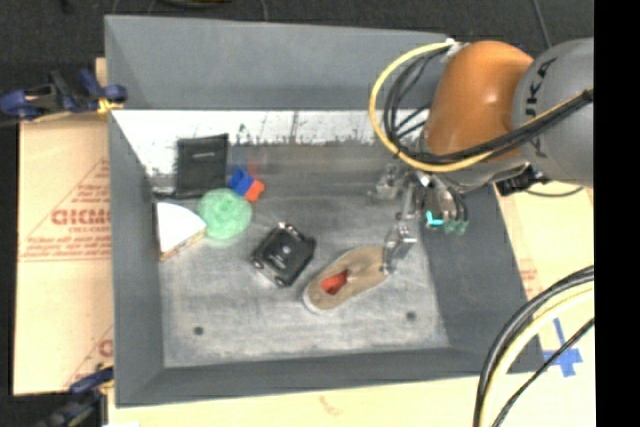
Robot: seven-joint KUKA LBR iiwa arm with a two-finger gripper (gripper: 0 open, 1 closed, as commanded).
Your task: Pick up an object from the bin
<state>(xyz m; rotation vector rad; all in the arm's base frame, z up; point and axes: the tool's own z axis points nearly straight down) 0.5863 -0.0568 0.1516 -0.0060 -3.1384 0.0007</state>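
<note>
Gripper [399, 253] hangs at the upper-right tip of a tan slipper-shaped thing [345, 280] with red inside, lying front-centre in the bin [478, 255]. Its long axis runs down-left from there. I cannot tell the claw's opening or whether it has hold of anything.

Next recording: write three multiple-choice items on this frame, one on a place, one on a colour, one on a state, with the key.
1. In the bin, the pincer is:
A) at the left wall
B) by the right end of the tan shoe-shaped thing
C) in the back left corner

2. The fuzzy ball is:
A) red
B) green
C) yellow

3. The tan shoe-shaped thing:
A) lies on the bin floor
B) hangs in the air
C) leans on the rim

Key:
1 B, the pincer sits just at that end.
2 B, the ball is green, beside the white wedge.
3 A, it rests flat on the floor.
</note>
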